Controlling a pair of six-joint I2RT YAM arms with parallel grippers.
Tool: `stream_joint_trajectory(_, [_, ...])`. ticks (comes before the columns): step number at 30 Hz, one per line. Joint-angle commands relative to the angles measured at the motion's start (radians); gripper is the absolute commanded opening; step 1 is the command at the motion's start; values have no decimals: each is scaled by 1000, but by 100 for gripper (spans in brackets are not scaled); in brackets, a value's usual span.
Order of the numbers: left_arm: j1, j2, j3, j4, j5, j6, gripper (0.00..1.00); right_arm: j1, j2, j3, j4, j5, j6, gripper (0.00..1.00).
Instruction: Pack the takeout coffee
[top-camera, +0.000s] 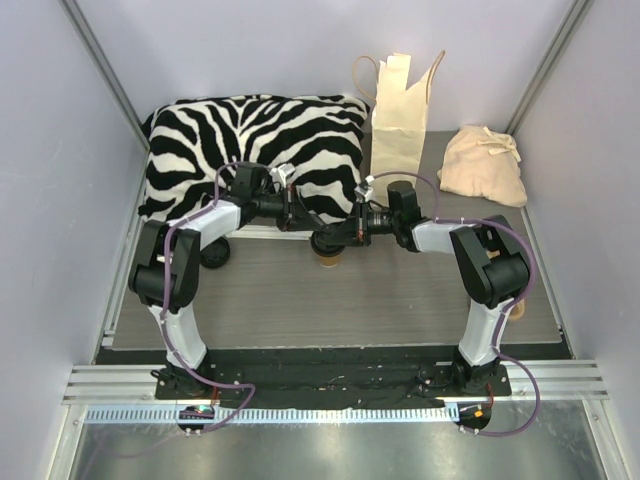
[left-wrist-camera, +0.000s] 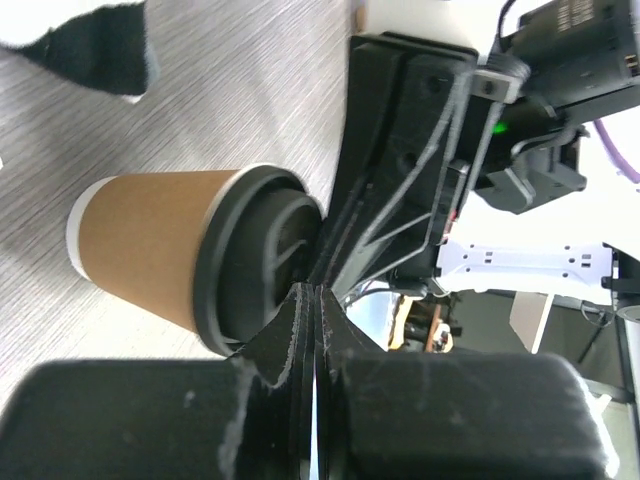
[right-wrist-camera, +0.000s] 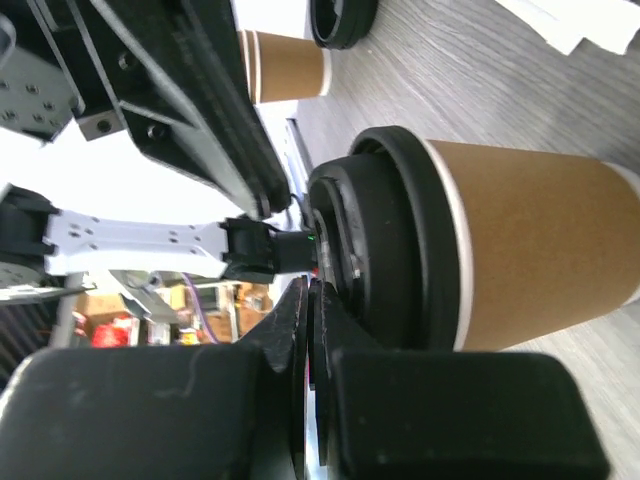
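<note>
The takeout coffee (top-camera: 328, 261) is a brown paper cup standing on the grey mat between the two arms, with a black lid (left-wrist-camera: 255, 262) pressed onto its top. Its brown wall (left-wrist-camera: 150, 240) shows left of centre in the left wrist view and also shows in the right wrist view (right-wrist-camera: 530, 250). My left gripper (left-wrist-camera: 312, 292) is shut, its tips by the lid's rim, holding nothing. My right gripper (right-wrist-camera: 322, 290) is shut too, its tips against the lid's top (right-wrist-camera: 380, 240). Both grippers meet over the cup, left gripper (top-camera: 308, 225) and right gripper (top-camera: 345, 235), and hide most of it from above.
A cream paper bag (top-camera: 400, 130) stands open at the back, a cloth pouch (top-camera: 485, 165) to its right, and a zebra cushion (top-camera: 255, 150) at the back left. A second brown cup with a white top (right-wrist-camera: 285, 65) and a loose black lid (right-wrist-camera: 340, 20) lie on the mat (top-camera: 400, 295).
</note>
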Motion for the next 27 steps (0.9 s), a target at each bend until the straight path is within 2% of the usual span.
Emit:
stream_joint_trajectory(1, [-9, -90, -3, 24, -14, -20, 3, 9, -86, -1, 159, 9, 123, 1])
stream_joint_trajectory(10, [-60, -23, 11, 39, -55, -54, 1, -15, -162, -19, 120, 23, 141, 1])
stream_joint_trajectory(19, [-69, 42, 34, -88, -153, 15, 0, -32, -176, 39, -228, 133, -100, 1])
stream_joint_trajectory(27, [-82, 48, 46, -136, -195, 52, 0, -32, -216, 109, -396, 220, -163, 1])
